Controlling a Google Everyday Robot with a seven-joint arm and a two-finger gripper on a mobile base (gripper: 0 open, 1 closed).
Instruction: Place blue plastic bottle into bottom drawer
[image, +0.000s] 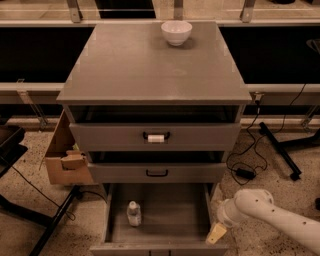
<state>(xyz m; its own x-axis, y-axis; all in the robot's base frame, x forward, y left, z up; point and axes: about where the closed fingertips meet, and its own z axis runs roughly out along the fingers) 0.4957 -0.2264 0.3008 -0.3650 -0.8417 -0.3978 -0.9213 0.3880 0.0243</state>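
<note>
Standing upright on the plain grey floor of the bottom drawer (172, 217), the small clear plastic bottle with white cap and bluish label (133, 213) sits in the left half of that compartment, near the left wall and apart from it. Its long axis is vertical, cap up. The drawer is pulled fully out, so the placement appears complete. The deciding relation is lateral: the bottle lies well to the left of the tan two-finger gripper (217, 233), with the bare width of the drawer floor between them. The gripper hangs at the drawer's front right corner, at or just outside the right wall, pointing down and to the left. It carries nothing; whether it is released or clenched cannot be told. The white, dotted robot arm (272, 214) enters from the lower right edge and slopes up and left to a rounded wrist joint just above the gripper, clear of the drawer interior. Any further motion should therefore be a retreat to the right, away from the bottle. Above, the middle drawer with plain black handle (157, 173) and the upper drawer with white-tagged handle (156, 137) are slightly ajar. A white ceramic bowl (176, 32) rests on the grey cabinet top (150, 70). A brown cardboard box (62, 160) stands beside the cabinet's left flank.
</note>
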